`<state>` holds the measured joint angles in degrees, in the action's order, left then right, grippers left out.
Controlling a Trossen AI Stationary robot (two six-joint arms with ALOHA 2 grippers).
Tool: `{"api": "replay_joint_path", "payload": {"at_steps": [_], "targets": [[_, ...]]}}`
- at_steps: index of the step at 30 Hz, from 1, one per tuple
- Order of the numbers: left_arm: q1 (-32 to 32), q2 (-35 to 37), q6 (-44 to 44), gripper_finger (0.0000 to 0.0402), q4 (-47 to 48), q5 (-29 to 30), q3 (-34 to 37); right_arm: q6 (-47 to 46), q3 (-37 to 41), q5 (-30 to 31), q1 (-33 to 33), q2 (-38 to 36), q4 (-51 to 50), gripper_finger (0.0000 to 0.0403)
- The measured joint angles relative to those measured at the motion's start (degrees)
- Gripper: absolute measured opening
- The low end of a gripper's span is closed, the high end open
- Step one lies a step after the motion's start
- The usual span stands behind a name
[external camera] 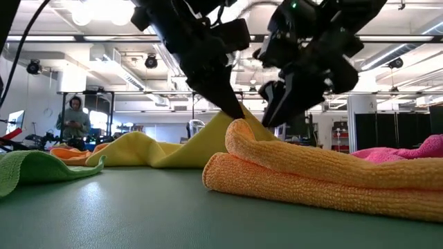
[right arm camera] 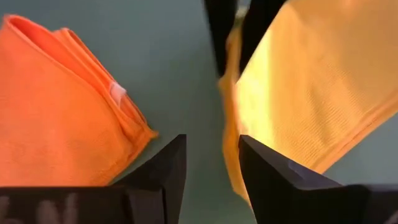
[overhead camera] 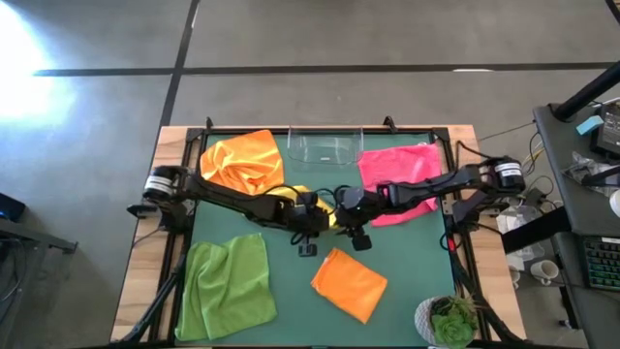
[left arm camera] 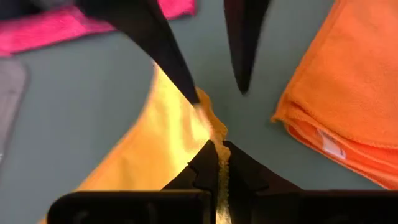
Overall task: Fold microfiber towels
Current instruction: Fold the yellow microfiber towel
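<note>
Left wrist view: pincer (left arm camera: 219, 151) pinching yellow towel (left arm camera: 163, 140).

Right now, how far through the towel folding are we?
Done: one orange towel lies folded at the front of the green mat. In hand: the yellow towel at mid-table, its edge pinched by the left gripper, shut on it; the right gripper hovers beside it, fingers open. Left: the crumpled orange towel at the back left, the hot pink towel at the back right and the lime green towel at the front left, all unfolded.
</note>
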<state>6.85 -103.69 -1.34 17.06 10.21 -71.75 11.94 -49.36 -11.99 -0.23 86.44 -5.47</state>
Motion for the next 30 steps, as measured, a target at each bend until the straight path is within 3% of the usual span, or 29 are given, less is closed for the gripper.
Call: {"api": "replay_joint_path", "payload": {"at_steps": [3, 8, 15, 20, 27, 30], "targets": [[-0.02, 1.09, 0.0, 0.0, 0.31, 0.8, 0.01, -0.12, 0.0, 1.2, 0.0, 1.64, 0.79, 0.0139], [-0.09, 2.76, -0.33, 0.0, 1.06, 0.82, 0.02, -1.89, -0.01, 8.98, 0.0, 3.19, 0.71, 0.0139], [-0.09, 3.68, -1.41, 0.0, 4.53, 1.54, 0.04, -2.86, -0.02, 10.76, -0.04, 3.04, -0.61, 0.0128], [-0.09, 4.39, -1.49, 0.0, 6.28, 2.31, 0.11, -3.12, -0.02, 14.11, -0.02, 2.9, -1.93, 0.0098], [-0.09, 4.54, -1.46, 0.0, 6.05, 2.42, 0.11, -3.85, -0.02, 14.0, -0.02, 2.84, -1.9, 0.0021], [-0.09, 4.54, -1.46, 0.0, 6.05, 2.42, 0.11, -4.47, -0.02, 13.59, 0.06, 2.81, -1.93, 0.0011]]}}
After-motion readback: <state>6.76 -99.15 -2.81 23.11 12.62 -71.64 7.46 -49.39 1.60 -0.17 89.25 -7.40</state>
